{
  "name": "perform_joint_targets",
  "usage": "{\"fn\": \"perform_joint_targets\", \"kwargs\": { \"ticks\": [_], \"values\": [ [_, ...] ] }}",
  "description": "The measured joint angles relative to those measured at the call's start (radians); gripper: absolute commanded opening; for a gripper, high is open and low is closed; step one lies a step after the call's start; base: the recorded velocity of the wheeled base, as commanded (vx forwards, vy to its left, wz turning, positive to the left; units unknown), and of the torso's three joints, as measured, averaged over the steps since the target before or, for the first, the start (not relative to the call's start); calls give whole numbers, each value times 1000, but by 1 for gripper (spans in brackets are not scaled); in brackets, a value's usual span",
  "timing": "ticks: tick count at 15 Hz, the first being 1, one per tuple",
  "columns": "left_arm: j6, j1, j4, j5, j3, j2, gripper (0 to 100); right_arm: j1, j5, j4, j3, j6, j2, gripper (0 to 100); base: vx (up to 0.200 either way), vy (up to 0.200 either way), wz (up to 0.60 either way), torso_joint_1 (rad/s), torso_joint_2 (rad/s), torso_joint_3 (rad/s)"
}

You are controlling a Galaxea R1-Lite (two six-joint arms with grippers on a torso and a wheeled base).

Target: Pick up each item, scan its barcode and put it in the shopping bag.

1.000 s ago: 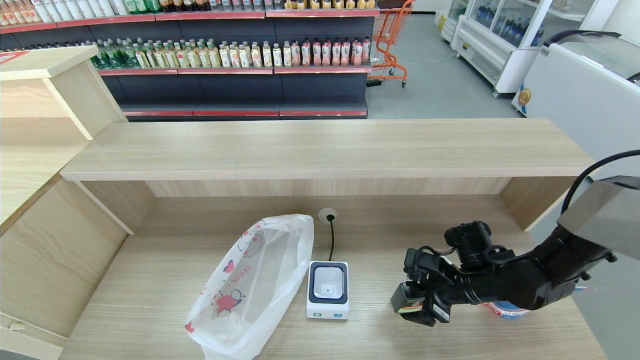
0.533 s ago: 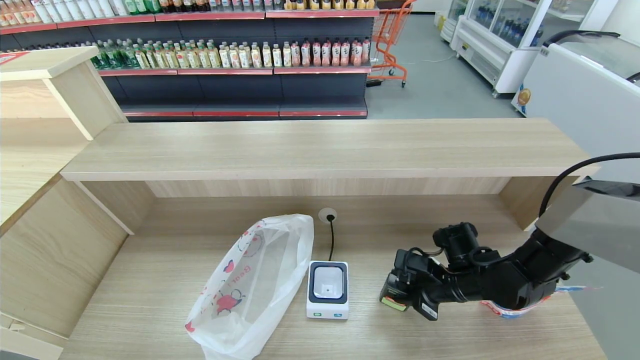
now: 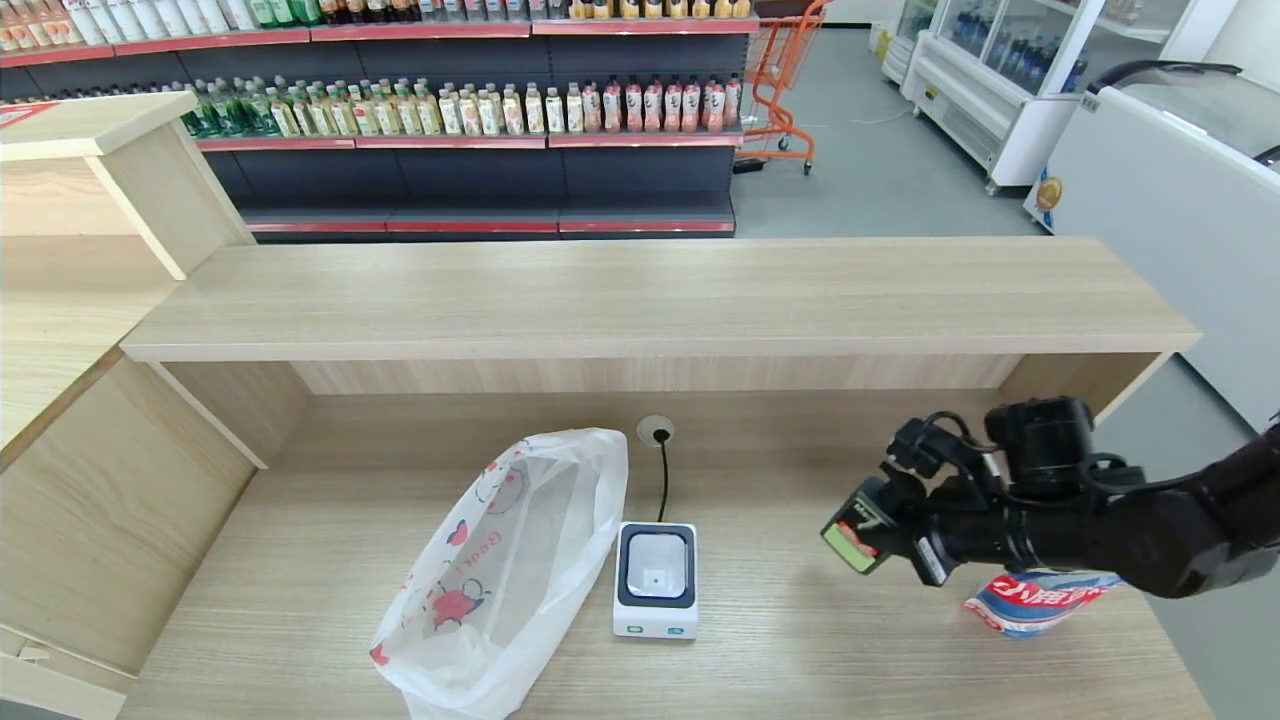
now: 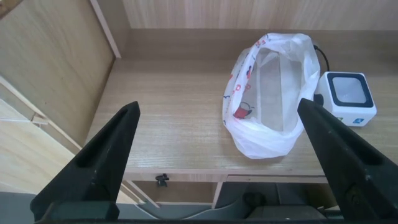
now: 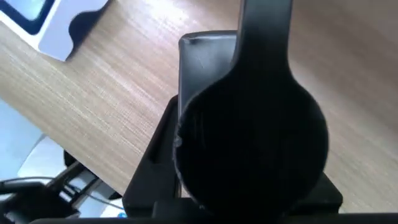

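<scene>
Wooden counter [image 3: 300, 600] runs under a raised ledge, with shelves [image 3: 460, 110] of bottles in the shop behind.

Farthest left, the left gripper [image 4: 217, 158] hangs over the counter's near edge. Its fingers are spread wide and nothing is between them.

Next lies the bag [image 3: 505, 565], thin white plastic with red print, slumped on the counter with its mouth gaping. Just beside it on the right sits the scanner [image 3: 656, 578], window up, with its cable [image 3: 663, 480] running back to a hole in the counter.

Well to the right of the scanner, the right gripper [image 3: 862, 525] is raised off the counter. Its fingers are pinching a small dark box [image 3: 850, 535], whose red-and-green face is tilted toward the scanner. At the far right a blue, red and white packet [image 3: 1040, 600] lies on the counter under that arm.

I judge the step in hand to be the scan of the box. It is lifted but not yet over the window. The next move calls for carrying it left above the scanner and turning the barcode side down toward the glass. I cannot tell which side carries the barcode. The bag comes after that, and the packet waits its turn.
</scene>
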Motion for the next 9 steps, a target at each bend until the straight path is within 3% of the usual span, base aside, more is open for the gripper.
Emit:
{"fn": "perform_joint_targets", "kwargs": {
  "ticks": [3, 7, 9],
  "values": [
    [0, 0, 0, 0, 0, 0, 100, -90, 0, -49, 88, -25, -144, 0, 0, 0, 0, 0, 0, 0],
    [0, 0, 0, 0, 0, 0, 100, -201, 1, -121, 174, -299, -317, 0, 0, 0, 0, 0, 0, 0],
    [0, 0, 0, 0, 0, 0, 100, -241, 27, -309, 205, -440, -359, 0, 0, 0, 0, 0, 0, 0]
  ]
}}
